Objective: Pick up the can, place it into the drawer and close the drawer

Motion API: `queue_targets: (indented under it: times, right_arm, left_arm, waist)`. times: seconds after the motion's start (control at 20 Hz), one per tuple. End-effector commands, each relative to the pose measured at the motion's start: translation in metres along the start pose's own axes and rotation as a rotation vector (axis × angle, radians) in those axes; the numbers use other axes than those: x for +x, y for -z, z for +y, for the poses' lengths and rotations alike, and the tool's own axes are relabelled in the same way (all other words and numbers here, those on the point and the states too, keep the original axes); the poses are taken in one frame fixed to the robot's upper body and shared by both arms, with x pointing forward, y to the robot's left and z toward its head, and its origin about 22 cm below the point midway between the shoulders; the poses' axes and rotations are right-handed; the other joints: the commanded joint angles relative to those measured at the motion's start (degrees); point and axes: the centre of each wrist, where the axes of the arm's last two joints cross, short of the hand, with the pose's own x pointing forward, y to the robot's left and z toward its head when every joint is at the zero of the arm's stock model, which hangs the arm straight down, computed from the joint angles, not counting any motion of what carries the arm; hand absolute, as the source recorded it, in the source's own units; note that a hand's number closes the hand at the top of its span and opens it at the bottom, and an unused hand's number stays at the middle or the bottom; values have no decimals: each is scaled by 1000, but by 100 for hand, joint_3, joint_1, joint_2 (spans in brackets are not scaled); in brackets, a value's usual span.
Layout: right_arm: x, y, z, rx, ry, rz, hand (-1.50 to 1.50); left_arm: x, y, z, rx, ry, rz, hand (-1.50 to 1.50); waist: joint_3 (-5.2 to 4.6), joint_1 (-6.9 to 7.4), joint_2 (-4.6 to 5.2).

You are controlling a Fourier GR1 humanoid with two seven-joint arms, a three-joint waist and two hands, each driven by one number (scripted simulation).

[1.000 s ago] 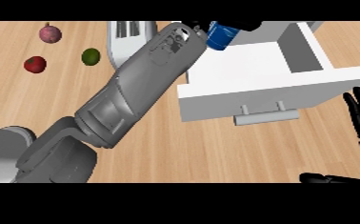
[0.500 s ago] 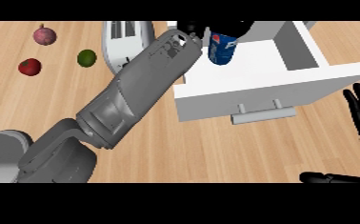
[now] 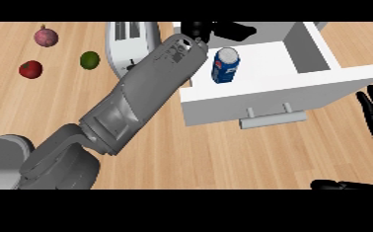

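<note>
Can point(image 3: 226, 66) sat in the white drawer point(image 3: 313, 95), at six o'clock from the left robot hand point(image 3: 217, 29). That hand was slack-fingered, holding nothing. The can was blue with a pale top.

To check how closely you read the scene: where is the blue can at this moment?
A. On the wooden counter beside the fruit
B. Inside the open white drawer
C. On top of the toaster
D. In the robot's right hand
B: the can lies within the walls of the drawer, which is pulled out, with the drawer's white floor showing around the can.
</note>
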Motion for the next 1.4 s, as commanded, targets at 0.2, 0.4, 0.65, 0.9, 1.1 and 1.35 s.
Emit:
queue_targets:
  times: [0.2,0.4,0.65,0.9,1.1,1.35]
  right_arm:
    - [27,3,-3,24,-209,-120,-150]
    - [28,8,7,74,-315,-158,-150]
    - [26,8,4,111,-425,-200,-150]
    - [41,22,12,117,-602,-231,-150]
    - [36,28,33,163,-786,-219,-150]
    - [18,27,42,198,-937,-203,-150]
  left_arm:
    - [-9,-5,-1,39,-39,33,-150]
    - [16,0,-3,18,-104,26,-150]
    - [21,-2,-4,26,-154,28,-150]
    - [22,-3,-5,48,-177,2,-150]
    - [29,-6,-8,45,-167,-8,-150]
    - [37,-4,-8,52,-169,5,-150]
  waist:
    - [-6,-27,2]
    - [-6,110,5]
    - [0,198,-41]
    - [-11,364,-72]
    - [-13,435,-87]
    - [-13,623,-166]
